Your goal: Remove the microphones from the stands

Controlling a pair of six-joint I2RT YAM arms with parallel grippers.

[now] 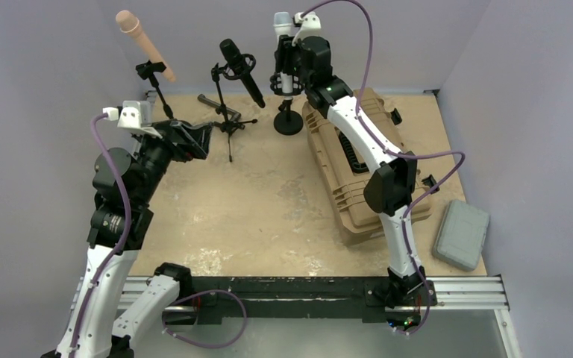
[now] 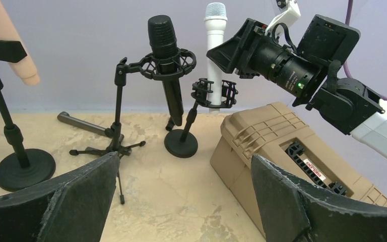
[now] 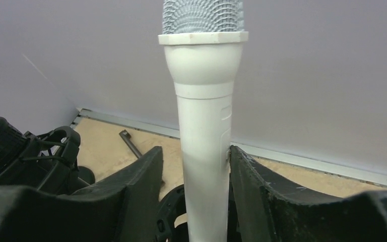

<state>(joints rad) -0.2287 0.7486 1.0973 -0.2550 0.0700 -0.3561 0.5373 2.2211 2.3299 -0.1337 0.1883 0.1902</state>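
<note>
A white microphone (image 1: 282,25) (image 2: 215,45) (image 3: 204,126) with a silver mesh head stands upright in a black shock mount (image 2: 214,93) on a round-based stand (image 1: 289,123) (image 2: 181,143) at the back. My right gripper (image 1: 288,66) (image 2: 232,55) (image 3: 195,151) straddles its body just above the mount. The right finger (image 3: 262,191) touches the body. The left finger (image 3: 136,191) stands a small gap away. My left gripper (image 1: 198,142) (image 2: 185,159) hangs wide open and holds nothing, high over the table left of centre, facing the stands.
A black microphone (image 1: 240,71) (image 2: 166,60) sits on a tripod stand left of the white one. A peach microphone (image 1: 145,45) (image 2: 10,45) is on a stand farther left. A tan case (image 1: 358,164) (image 2: 282,146) lies under the right arm. A grey case (image 1: 462,233) is at right, and a dark rod (image 2: 83,124) lies behind the tripod.
</note>
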